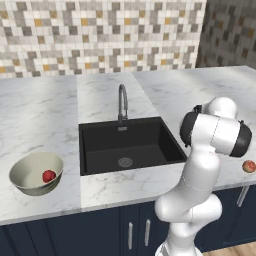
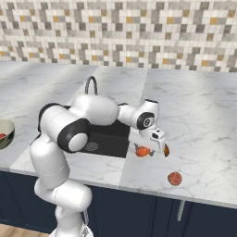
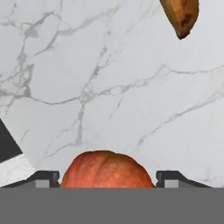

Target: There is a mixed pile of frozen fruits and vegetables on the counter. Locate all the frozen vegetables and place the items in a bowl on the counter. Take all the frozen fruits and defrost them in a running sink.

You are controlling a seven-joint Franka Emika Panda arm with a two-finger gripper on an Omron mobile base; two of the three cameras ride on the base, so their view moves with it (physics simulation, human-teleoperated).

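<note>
A white marble desk (image 1: 45,107) with grey veins runs under a mosaic tile wall in the left base view, above dark navy cabinets; a black rectangular sink (image 1: 130,145) with a round metal drain and a curved grey metal faucet (image 1: 122,103) is set into it. Left of the sink sits a wide round beige-grey bowl (image 1: 25,176) holding a small glossy red ball (image 1: 49,175), and a reddish-peach ball (image 1: 249,166) lies on the desk at the far right edge, past the white arm. In the right base view, the arm reaches over the sink's right rim and down to the desk, where its fingers (image 2: 147,149) grip a rounded reddish-orange piece (image 2: 143,151); a dark-ended curved yellow-orange banana (image 2: 166,150) peeks out just right of the hand, and the reddish-peach ball lies nearer the front edge. In the hand view, the orange piece sits between the two dark fingertips (image 3: 43,178), which are closed on it from either side, and the banana's tip lies at the top right.
</note>
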